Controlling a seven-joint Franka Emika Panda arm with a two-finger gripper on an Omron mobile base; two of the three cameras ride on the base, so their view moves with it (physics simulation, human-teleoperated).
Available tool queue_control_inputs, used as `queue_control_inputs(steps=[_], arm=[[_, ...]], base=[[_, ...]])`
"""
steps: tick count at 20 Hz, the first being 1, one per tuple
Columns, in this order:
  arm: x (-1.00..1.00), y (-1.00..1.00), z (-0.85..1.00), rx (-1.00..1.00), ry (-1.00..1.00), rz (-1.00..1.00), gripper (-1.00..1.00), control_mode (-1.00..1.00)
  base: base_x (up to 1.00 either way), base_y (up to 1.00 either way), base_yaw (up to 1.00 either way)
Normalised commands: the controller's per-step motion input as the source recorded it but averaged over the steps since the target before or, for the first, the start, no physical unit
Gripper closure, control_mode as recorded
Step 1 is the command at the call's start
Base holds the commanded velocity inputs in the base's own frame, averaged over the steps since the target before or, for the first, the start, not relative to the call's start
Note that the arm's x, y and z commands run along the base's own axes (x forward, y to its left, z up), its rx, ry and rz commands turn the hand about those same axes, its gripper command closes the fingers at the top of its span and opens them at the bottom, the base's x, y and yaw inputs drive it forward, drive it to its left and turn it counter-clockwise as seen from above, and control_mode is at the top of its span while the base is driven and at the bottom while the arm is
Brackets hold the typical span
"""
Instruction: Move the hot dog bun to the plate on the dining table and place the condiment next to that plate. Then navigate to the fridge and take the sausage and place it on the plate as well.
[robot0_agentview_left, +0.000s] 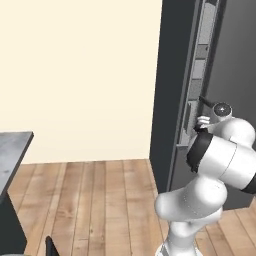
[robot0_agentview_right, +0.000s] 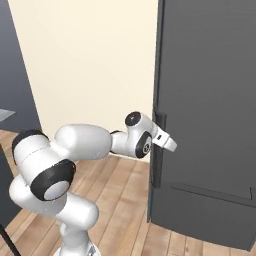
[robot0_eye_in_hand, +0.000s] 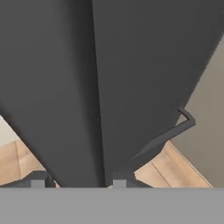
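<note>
Gripper (robot0_eye_in_hand: 78, 180) partly open, fingertips (robot0_eye_in_hand: 38, 179) set either side of the dark door edge of the fridge (robot0_agentview_right: 210, 100). Door ajar, directly ahead of the hand; grip or contact cannot be told.

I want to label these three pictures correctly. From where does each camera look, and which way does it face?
Left base view: behind the arm's left, facing the fridge door edge; arm lower right.
Right base view: behind its right, facing the fridge front; arm lower left, gripper at the door edge.
Hand view: on the hand, facing the door; fingertips at bottom.
Shared: fridge, wood floor.
</note>
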Motion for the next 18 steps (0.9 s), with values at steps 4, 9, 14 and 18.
queue_control_inputs(steps=[4,9,14,18], arm=[[-1.0,-1.0,-0.13,0.0,0.0,-0.09,1.0,-1.0],[-1.0,-0.95,-0.1,0.0,-0.02,-0.08,1.0,-1.0],[-1.0,-0.66,-0.09,0.0,-0.03,-0.06,-1.0,-1.0],[-1.0,-0.05,-0.02,-0.01,-0.07,-0.01,-1.0,-1.0]], base=[[0.0,0.0,0.0],[0.0,0.0,0.0],[0.0,0.0,0.0],[0.0,0.0,0.0]])
